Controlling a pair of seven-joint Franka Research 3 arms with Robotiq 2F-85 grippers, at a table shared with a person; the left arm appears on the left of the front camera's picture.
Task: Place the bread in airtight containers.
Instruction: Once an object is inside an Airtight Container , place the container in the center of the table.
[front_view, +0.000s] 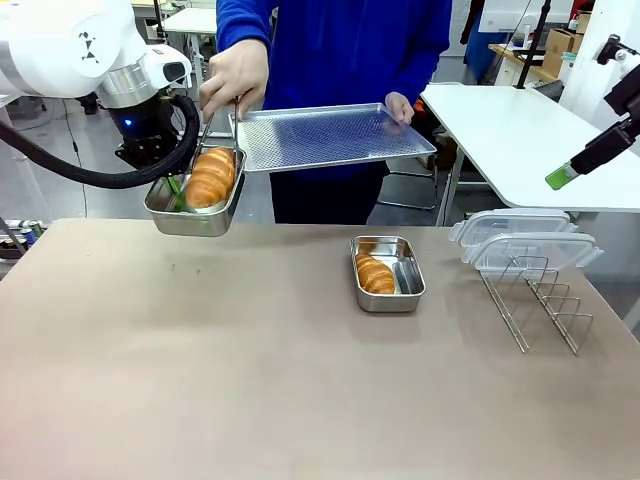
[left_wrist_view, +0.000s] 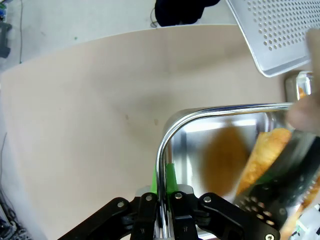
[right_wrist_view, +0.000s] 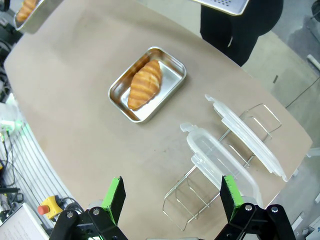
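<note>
Front: left gripper (front_view: 178, 195) was clamped on the left rim of the held tin (front_view: 195, 218), which was lifted clear of the tabletop (front_view: 200, 380) at the far left. The person's hand (front_view: 235, 75) had tongs (front_view: 205, 132) on the first croissant (front_view: 211, 176), which lay in that tin. The perforated tray (front_view: 335, 135) was beside it. The second tin (front_view: 412, 272) sat mid-tabletop with the second croissant (front_view: 374, 274) inside. Right gripper (front_view: 562, 178) was up at the right.

Left wrist: the fingers (left_wrist_view: 170, 180) pinched the rim with no gap. The tongs were over the first croissant (left_wrist_view: 262, 157).

Right wrist: right gripper (right_wrist_view: 172, 200) was spread wide and empty. The lids (right_wrist_view: 225, 160) rested on the wire rack (right_wrist_view: 190, 205), near the second tin (right_wrist_view: 120, 97).

My read: hold the tin level and steady until the tongs let go. A one-edge grip could let it tip. Then set it down flat beside the other tin, lids next.
</note>
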